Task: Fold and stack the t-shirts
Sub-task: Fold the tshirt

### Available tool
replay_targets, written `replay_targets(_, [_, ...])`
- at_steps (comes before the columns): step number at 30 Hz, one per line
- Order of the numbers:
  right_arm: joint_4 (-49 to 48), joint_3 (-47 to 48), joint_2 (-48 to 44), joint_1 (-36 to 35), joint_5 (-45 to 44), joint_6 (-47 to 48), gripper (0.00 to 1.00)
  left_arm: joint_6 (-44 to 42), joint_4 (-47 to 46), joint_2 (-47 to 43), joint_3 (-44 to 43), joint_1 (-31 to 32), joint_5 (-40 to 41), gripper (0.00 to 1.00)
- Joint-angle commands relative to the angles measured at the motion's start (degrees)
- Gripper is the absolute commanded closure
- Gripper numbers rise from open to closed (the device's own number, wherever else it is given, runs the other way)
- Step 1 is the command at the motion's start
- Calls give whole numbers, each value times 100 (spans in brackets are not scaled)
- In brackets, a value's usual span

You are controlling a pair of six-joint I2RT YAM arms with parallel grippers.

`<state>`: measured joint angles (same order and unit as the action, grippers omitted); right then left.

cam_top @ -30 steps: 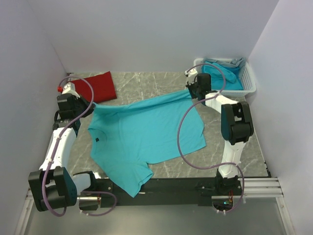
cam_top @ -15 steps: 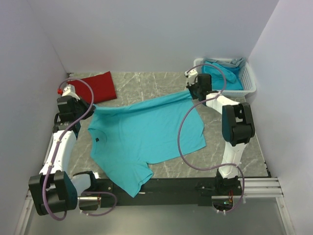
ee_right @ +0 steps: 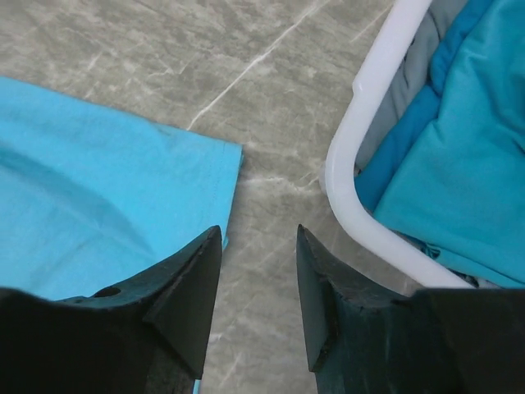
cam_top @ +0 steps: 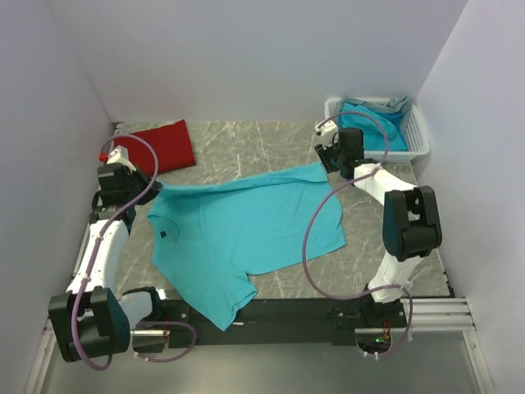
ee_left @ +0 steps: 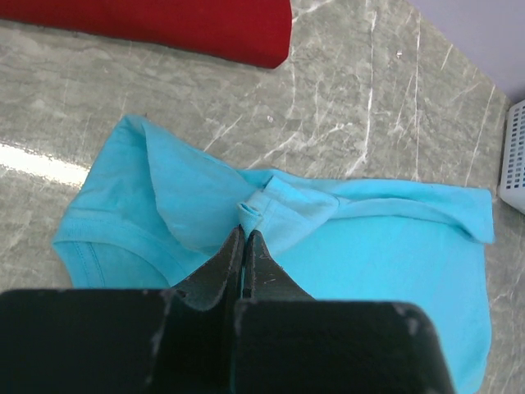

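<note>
A turquoise t-shirt with a small dark chest mark lies spread on the marble table. My left gripper is shut on a bunched fold of that turquoise t-shirt at its far left; in the left wrist view the left gripper pinches the cloth between closed fingertips. My right gripper stands open just past the shirt's far right corner. In the right wrist view the right gripper has only bare table between its fingers. A folded red t-shirt lies at the back left.
A white slatted basket at the back right holds more turquoise shirts; its rim is close to my right fingers. The red t-shirt lies beyond the left gripper. Grey walls close in the table.
My right gripper has opened and let go of the shirt's far right corner, which now lies flat on the table. The right arm shifted slightly right. The left gripper keeps its hold.
</note>
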<state>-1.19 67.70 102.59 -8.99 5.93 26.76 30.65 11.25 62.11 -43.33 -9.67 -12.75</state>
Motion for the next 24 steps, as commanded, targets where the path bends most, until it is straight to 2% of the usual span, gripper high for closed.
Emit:
replay_targets(1, [-13, -134, -555, 56, 206, 22, 51, -86, -26, -155, 44, -8, -174, 99])
replay_targets(8, [84, -196, -986, 47, 575, -223, 51, -139, 220, -207, 79, -8, -263, 100])
replay_targets(15, [611, -38, -1390, 38, 1217, -646, 50, -42, 422, -278, 176, -8, -403, 99])
replay_targets(24, [532, -240, -1786, 47, 1630, -998, 50, 151, 659, -480, 343, 0, -526, 99])
